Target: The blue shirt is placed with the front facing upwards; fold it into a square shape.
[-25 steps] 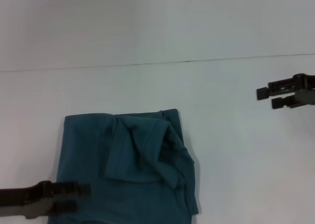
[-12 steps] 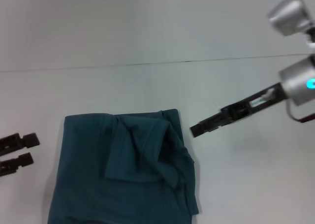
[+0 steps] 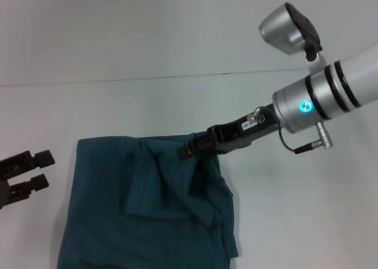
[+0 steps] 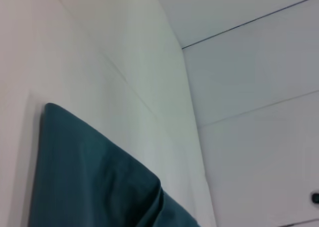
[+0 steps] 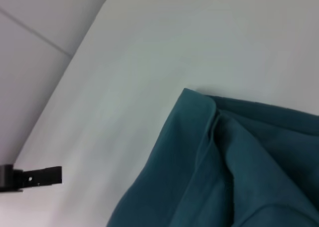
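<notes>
The blue shirt lies folded on the white table at the lower centre-left, plain teal side up, with a bunched flap along its right half. My right gripper reaches in from the right, and its tip is over the shirt's far right corner. My left gripper hovers open just left of the shirt, apart from it, with nothing between its fingers. The left wrist view shows a shirt corner. The right wrist view shows the shirt's folded edge and, farther off, the left gripper.
The white table extends around the shirt. A thin seam line crosses it behind the shirt. The right arm's silver wrist with a lit blue ring hangs over the table's right side.
My right arm has swung in from the right edge to the shirt's far right corner. My left gripper left the shirt's near left corner and now sits beside it at the left.
</notes>
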Tool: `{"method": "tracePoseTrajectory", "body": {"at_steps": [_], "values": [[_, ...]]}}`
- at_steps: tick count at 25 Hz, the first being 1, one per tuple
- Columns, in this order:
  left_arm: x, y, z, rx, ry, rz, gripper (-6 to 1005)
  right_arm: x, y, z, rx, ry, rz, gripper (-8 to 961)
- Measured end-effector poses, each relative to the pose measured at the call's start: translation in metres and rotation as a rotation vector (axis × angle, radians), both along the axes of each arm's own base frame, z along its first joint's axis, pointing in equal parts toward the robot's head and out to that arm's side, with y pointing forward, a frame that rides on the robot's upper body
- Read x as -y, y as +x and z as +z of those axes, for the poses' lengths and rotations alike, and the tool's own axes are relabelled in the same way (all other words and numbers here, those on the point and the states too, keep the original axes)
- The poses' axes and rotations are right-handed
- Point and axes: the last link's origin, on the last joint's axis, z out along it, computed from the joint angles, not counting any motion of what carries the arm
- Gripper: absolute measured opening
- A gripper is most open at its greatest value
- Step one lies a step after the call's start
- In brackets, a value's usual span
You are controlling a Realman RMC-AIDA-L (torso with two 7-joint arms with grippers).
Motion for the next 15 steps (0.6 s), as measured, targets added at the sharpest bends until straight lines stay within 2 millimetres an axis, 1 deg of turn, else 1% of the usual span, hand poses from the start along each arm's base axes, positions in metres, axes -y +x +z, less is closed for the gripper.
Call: {"method": "tracePoseTrajectory", "body": {"at_steps": [2, 6, 12, 15], "values": [[-0.0011, -0.0001, -0.0003, 0.002, 0.008, 0.003, 812, 0.0005, 0.0022, -0.0023, 0.001, -0.006, -0.043, 820], [-0.0019, -0.0007, -0.0014, 0.004, 0.015, 0.010, 812, 0.0011, 0.0059, -0.0004, -0.010, -0.008, -0.093, 820], [-0.0045, -0.0009, -0.0056, 0.011, 0.017, 0.015, 812, 0.0051, 0.0074, 0.0031, -0.016, -0.040, -0.110, 820], [-0.0063, -0.0005, -0.0086, 0.017, 0.018, 0.016, 812, 0.0039, 0.0094, -0.0004, -0.029, -0.024, -0.131, 819]]}}
